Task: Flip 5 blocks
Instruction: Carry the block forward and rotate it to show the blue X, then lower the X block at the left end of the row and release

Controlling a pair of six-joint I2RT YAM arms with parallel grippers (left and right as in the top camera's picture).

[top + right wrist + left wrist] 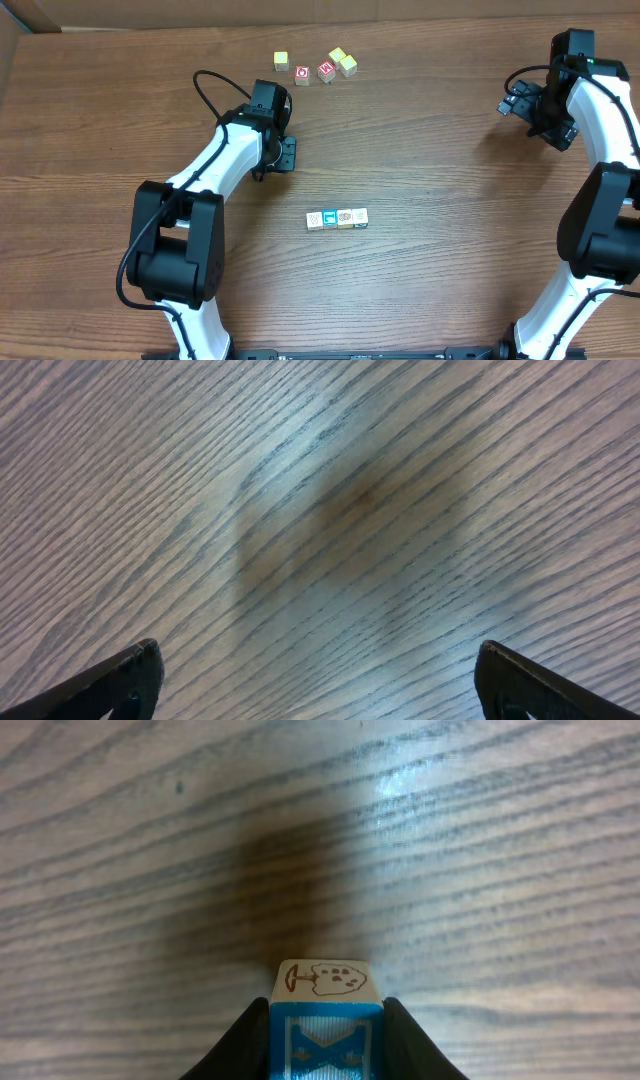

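In the left wrist view a small wooden block [326, 1042] sits between the black fingers [245, 1045] of my left gripper [326, 1010], which is shut on it. Its near face carries a blue X and its top face a brown line drawing. It hangs just over the wood table. In the overhead view the left gripper [285, 153] is left of centre and the held block is hidden by it. A row of several blocks [337, 218] with teal and grey faces lies at the table's centre. My right gripper [320, 665] stands open over bare wood at the far right [520, 104].
At the back of the table lies a loose group of cubes: a yellow one [281, 61], two red-faced ones [302, 75] [326, 71], and two more yellow ones [343, 62]. A black cable [215, 85] loops off the left arm.
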